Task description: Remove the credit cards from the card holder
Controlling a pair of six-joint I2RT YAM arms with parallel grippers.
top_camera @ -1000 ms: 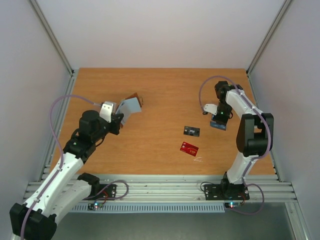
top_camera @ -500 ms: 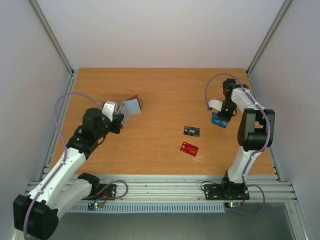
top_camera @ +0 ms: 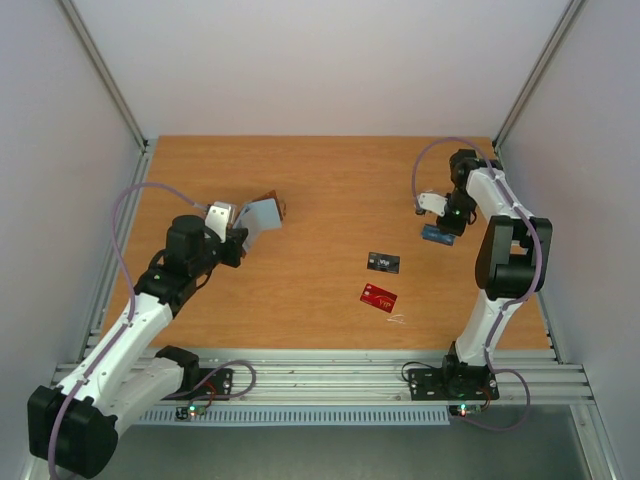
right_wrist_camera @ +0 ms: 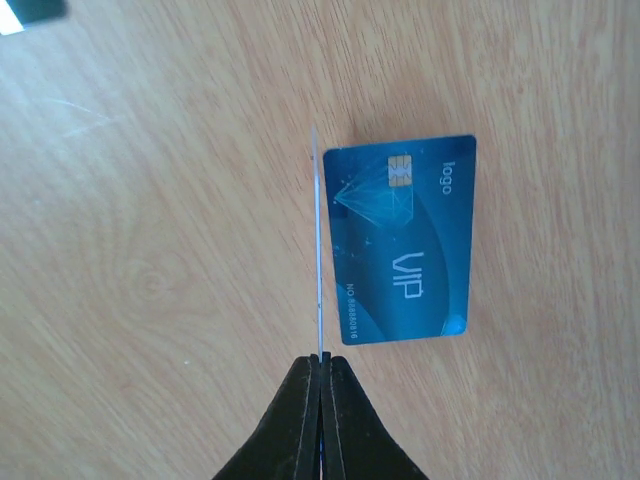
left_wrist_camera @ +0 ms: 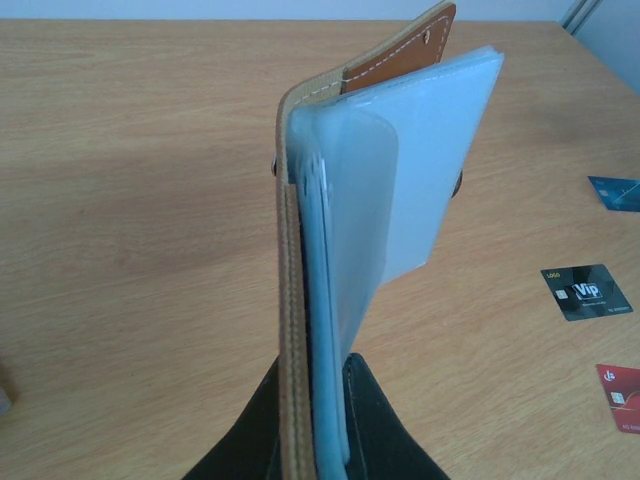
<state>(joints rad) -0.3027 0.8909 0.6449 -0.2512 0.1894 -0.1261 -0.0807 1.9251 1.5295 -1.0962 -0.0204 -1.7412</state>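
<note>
A wooden table (top_camera: 320,180) with a warm orange-brown grain fills the middle of the enclosure. Plain white walls close it in: a back wall (top_camera: 320,60) and a side panel on the left (top_camera: 50,150) and on the right (top_camera: 590,150). Slanted aluminium struts (top_camera: 100,75) run up the corners where the panels meet. Along the near edge of the table lies a bed of grooved aluminium rails (top_camera: 320,378), with a white ribbed strip (top_camera: 300,415) in front of it and a dull grey floor (top_camera: 400,450) below. The light is soft and even, and shadows on the wood are faint.
</note>
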